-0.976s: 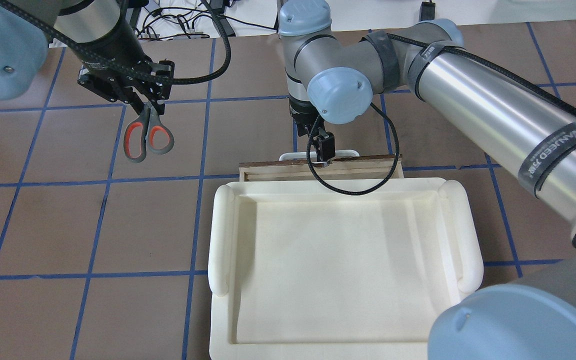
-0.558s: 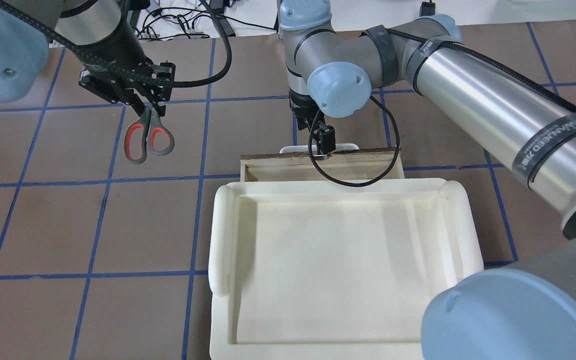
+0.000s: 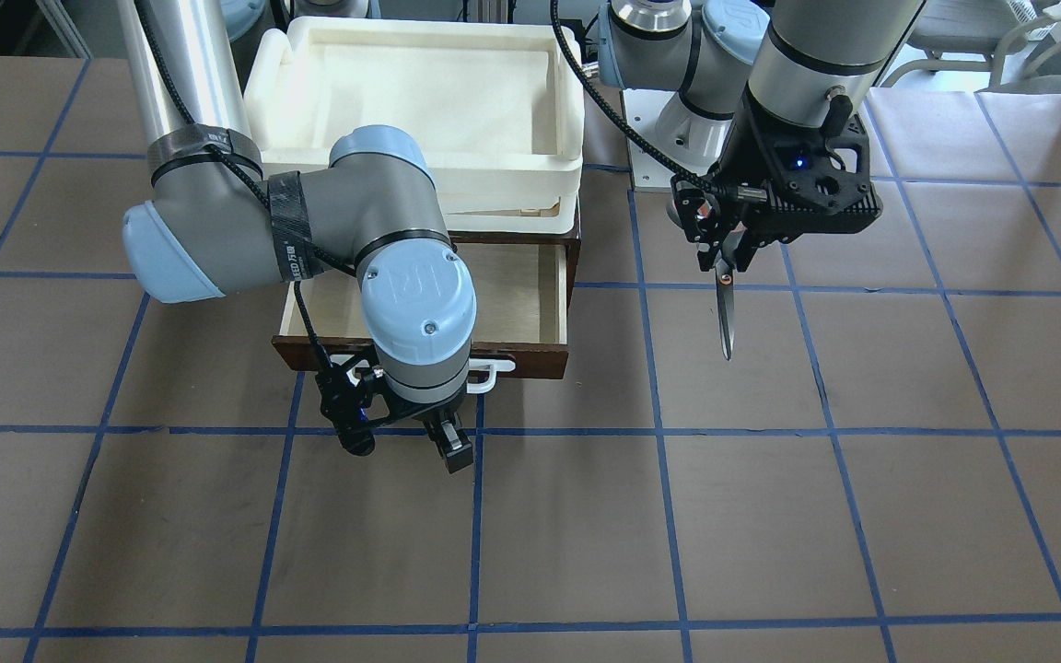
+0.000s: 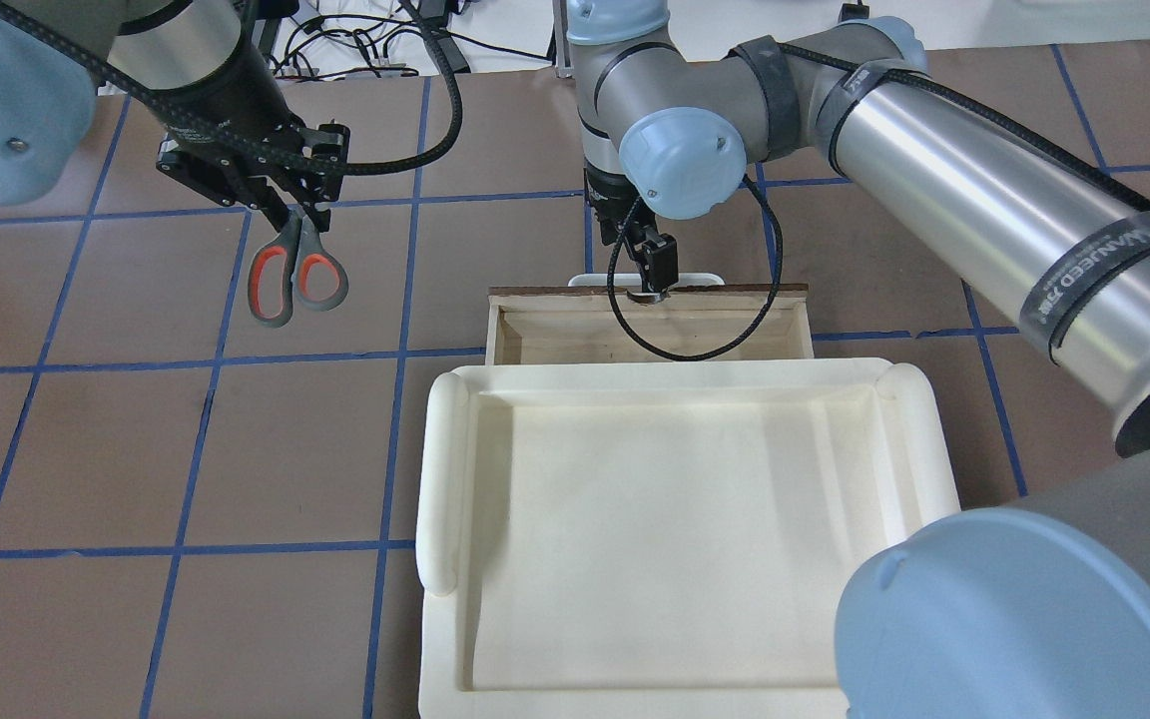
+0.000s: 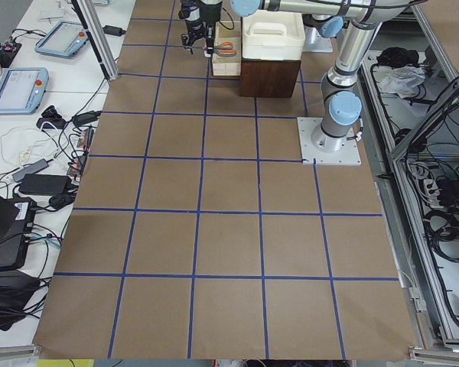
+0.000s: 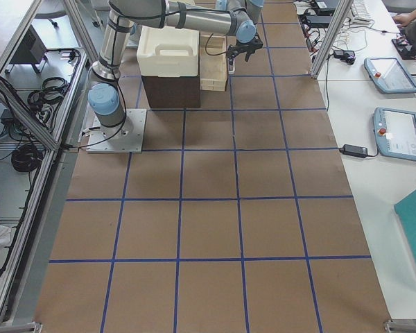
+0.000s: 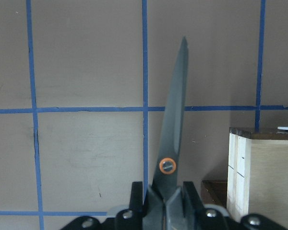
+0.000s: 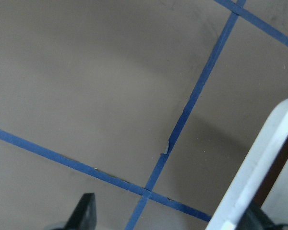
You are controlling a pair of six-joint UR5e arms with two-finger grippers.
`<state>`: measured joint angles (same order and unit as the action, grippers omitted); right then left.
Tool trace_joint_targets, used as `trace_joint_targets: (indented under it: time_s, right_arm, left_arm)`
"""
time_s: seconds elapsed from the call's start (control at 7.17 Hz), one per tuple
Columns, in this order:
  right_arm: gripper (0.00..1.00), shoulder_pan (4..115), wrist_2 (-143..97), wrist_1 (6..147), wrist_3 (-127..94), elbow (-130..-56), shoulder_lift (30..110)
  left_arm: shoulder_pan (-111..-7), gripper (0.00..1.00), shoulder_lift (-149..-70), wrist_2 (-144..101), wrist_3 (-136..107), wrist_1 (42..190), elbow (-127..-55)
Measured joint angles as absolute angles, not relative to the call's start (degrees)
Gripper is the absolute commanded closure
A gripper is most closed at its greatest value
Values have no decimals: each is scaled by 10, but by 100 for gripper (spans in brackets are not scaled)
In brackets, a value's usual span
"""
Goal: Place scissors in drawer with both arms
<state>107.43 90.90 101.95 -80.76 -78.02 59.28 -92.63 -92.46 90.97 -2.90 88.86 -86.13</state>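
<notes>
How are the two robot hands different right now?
The left gripper is shut on the scissors, blades pointing down. The right gripper looks spread open, with the white handle of the drawer between its jaws. The left gripper hangs in the air off to the drawer's side; the right gripper sits low at the drawer's front. Both are black, with two fingers.

A black strap (image 4: 1099,268) around the right arm (image 4: 954,190) carries white letters, about "WANUEED"; the smaller signs beside them are not readable. One joint cap (image 3: 420,296) shows "UR".
</notes>
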Motion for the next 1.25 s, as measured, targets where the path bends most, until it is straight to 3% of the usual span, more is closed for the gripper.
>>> trace_joint_targets:
  time_s: [1.25]
  right_arm:
    - [0,1067,903,1020,-772,-727,559]
  left_arm:
    - [-925,89,-925,909,-29,888,-861]
